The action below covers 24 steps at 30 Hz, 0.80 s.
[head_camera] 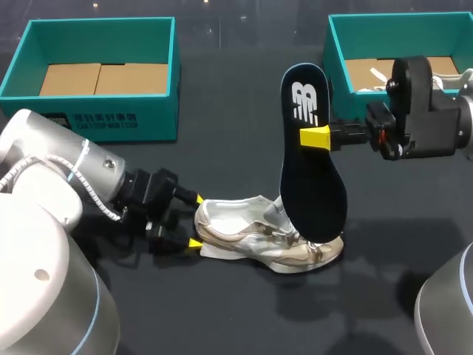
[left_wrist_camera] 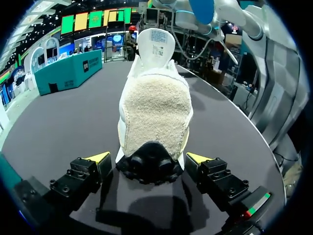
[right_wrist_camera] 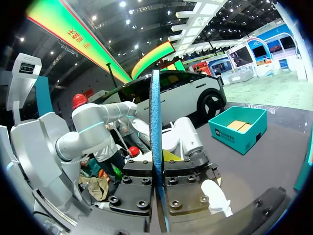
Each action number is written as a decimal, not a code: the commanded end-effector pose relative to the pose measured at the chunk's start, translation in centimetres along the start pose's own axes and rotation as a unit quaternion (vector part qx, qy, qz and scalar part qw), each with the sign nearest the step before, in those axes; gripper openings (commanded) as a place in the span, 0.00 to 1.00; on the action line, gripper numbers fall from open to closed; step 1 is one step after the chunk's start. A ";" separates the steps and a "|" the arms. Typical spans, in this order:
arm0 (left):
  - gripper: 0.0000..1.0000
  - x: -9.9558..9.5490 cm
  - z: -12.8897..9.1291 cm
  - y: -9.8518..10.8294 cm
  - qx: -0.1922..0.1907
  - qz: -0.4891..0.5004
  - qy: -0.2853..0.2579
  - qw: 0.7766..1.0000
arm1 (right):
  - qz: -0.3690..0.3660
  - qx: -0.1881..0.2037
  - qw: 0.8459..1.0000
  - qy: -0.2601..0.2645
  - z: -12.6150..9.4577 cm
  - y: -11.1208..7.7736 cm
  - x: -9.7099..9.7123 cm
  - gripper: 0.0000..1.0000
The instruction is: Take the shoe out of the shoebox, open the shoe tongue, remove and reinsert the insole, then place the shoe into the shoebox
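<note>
A white and beige shoe (head_camera: 259, 238) stands on its sole on the dark table, heel toward my left arm. My left gripper (head_camera: 196, 220) stands open around the heel, one yellow tip on each side. In the left wrist view the heel of the shoe (left_wrist_camera: 154, 110) sits between the fingers (left_wrist_camera: 100, 157) with small gaps on both sides. My right gripper (head_camera: 316, 137) is shut on a dark navy insole (head_camera: 310, 185), which stands upright with its lower end in the air above the shoe. Seen edge-on from the right wrist, the insole (right_wrist_camera: 156, 132) is clamped in the right gripper (right_wrist_camera: 160, 183).
A teal shoebox (head_camera: 96, 118) with a cardboard floor stands at the back left, also seen as the teal box (right_wrist_camera: 239, 128) in the right wrist view. A second teal shoebox (head_camera: 336, 55) at the back right holds something white, partly hidden by my right arm.
</note>
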<state>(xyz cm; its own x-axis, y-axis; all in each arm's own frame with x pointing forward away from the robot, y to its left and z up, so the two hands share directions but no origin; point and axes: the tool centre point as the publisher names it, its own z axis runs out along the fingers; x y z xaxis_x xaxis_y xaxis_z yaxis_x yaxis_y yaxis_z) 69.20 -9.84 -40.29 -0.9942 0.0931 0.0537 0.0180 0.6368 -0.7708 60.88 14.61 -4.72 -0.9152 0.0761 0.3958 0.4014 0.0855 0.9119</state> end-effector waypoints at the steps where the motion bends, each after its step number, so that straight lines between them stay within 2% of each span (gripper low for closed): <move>1: 1.00 0.3 -1.3 -0.7 -0.067 -0.003 0.005 0.998 | 0.001 0.000 1.000 -0.001 0.1 -0.1 0.1 0.00; 12: 1.00 0.0 -2.6 -1.3 -0.184 0.006 0.010 0.983 | 0.001 0.000 1.000 -0.001 0.1 -0.1 0.1 0.00; 24: 1.00 -0.8 -3.0 -2.2 -0.307 0.019 0.017 0.951 | 0.001 0.000 1.000 -0.001 0.1 -0.1 0.1 0.00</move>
<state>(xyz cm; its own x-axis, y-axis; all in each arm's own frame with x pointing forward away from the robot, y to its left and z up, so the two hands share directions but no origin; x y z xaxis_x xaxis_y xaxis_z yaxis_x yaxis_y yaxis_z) 70.02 -8.69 -37.21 -0.9885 0.1409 0.0549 0.1000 0.8812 -0.4621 60.88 14.61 -4.72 -0.9152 0.0761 0.3958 0.4015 0.0855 0.9119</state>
